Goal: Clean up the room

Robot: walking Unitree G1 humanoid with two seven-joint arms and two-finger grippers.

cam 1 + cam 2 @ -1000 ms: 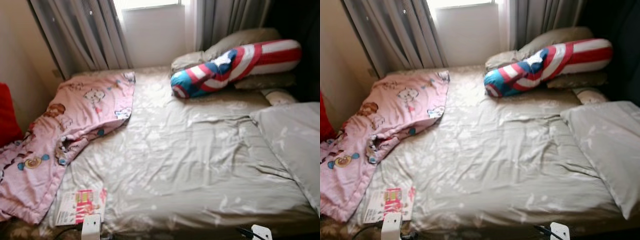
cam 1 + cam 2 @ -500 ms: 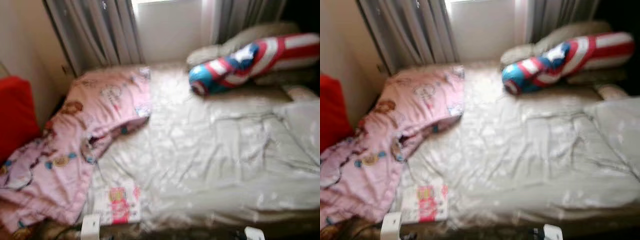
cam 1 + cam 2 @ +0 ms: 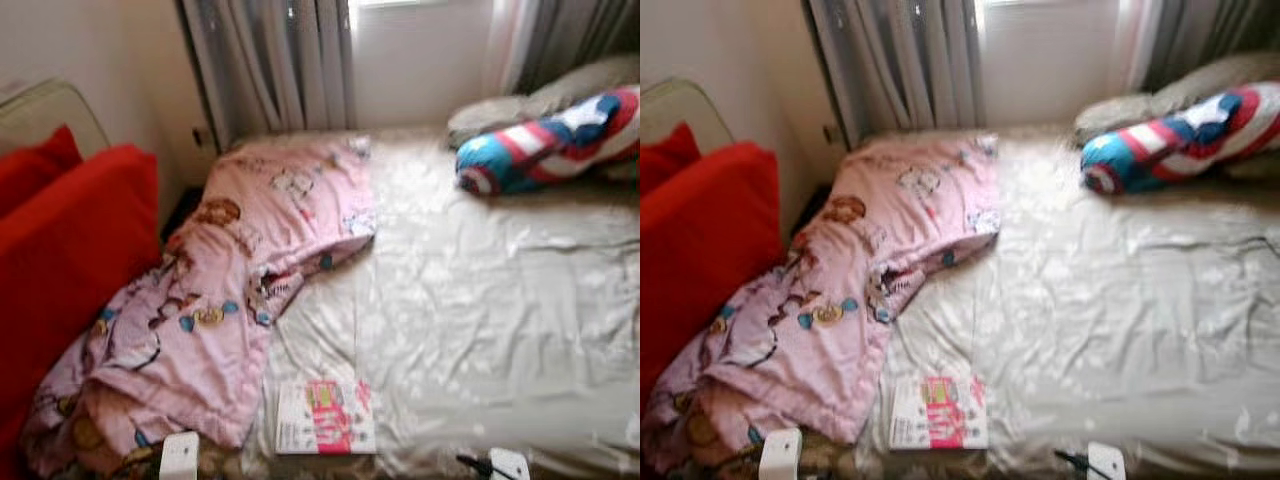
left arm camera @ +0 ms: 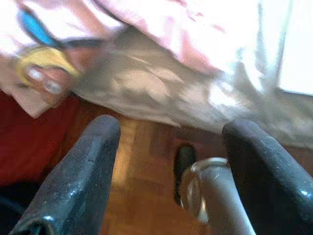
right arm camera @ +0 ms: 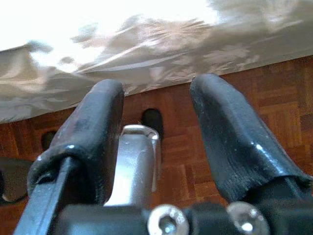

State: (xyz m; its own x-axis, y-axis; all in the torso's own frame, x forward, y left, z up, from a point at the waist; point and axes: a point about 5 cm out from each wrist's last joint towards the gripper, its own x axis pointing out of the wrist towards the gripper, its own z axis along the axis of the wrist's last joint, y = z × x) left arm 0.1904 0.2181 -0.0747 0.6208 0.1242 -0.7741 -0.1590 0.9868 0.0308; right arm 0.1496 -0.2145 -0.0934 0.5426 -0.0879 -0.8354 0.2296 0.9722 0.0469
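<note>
A crumpled pink cartoon blanket (image 3: 230,290) lies over the left side of the bed (image 3: 500,300) and hangs off its front corner. A pink-and-white magazine (image 3: 325,418) rests flat on the beige sheet near the front edge. A red, white and blue bolster (image 3: 550,150) leans on grey pillows (image 3: 530,95) at the far right. My left gripper (image 4: 171,129) hangs open over the wooden floor beside the blanket's hanging edge, with nothing between its fingers. My right gripper (image 5: 156,88) is also open and empty, low by the bed's front edge.
Red cushions (image 3: 60,250) on a seat stand close against the bed's left side. Grey curtains (image 3: 270,60) and a window wall close off the far side. Parquet floor (image 5: 274,98) runs under the bed's front edge. A silver leg (image 4: 215,196) shows below the left gripper.
The camera has swung to the left: the red cushions have come into view and the bolster now sits at the right edge. Nothing on the bed has moved.
</note>
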